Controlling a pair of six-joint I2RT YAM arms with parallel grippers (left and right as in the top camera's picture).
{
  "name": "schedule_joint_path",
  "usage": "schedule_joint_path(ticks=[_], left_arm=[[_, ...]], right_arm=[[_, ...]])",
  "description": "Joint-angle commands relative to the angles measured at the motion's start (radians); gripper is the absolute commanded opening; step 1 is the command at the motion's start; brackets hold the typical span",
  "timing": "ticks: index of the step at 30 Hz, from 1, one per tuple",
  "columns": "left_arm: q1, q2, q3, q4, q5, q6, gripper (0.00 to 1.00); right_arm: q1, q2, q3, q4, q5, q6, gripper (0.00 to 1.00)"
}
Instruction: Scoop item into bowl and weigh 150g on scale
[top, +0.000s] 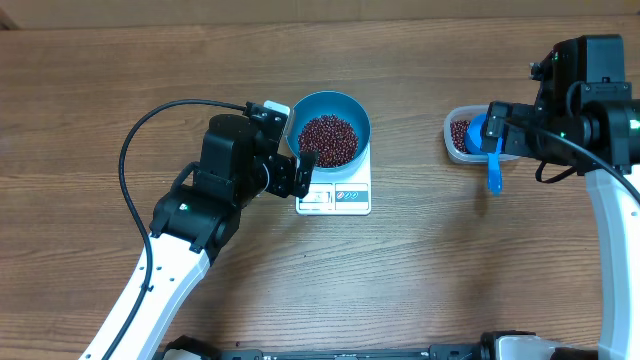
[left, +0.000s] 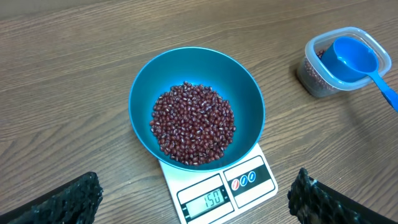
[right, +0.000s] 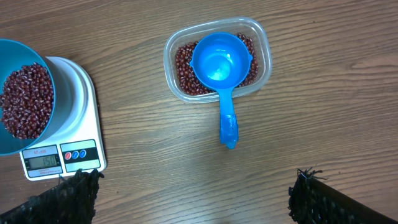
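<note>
Beans (left: 193, 124), dark red-brown, fill the teal bowl (left: 245, 87) on the scale (left: 249, 179); left claw (left: 193, 205), right claw (right: 189, 199) released.

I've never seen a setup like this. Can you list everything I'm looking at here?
table: one, brown wood, under everything
scale: one, white, mid-table, display reads 150
bowl: one, teal-blue, on the scale
beans: one heap, dark red-brown, in the bowl
tub: one, clear plastic, right of the scale, more beans inside
scoop: one, blue, empty, lying in the tub, handle over its rim
left gripper: one, black, open, by the bowl and scale
right gripper: one, black, open, near the tub
</note>
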Motion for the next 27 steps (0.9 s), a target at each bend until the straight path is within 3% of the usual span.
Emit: schedule_joint_path(ticks=[1, 27], left_arm=[[-0.001, 0.004, 0.024, -0.001, 0.001, 0.027, 1.00], [-0.002, 0.053, 0.024, -0.019, 0.024, 0.027, 1.00]], right_arm=[[-0.003, -0.018, 0.024, 0.002, 0.009, -0.015, 1.00], [-0.003, -0.018, 0.024, 0.002, 0.008, -0.015, 1.00]])
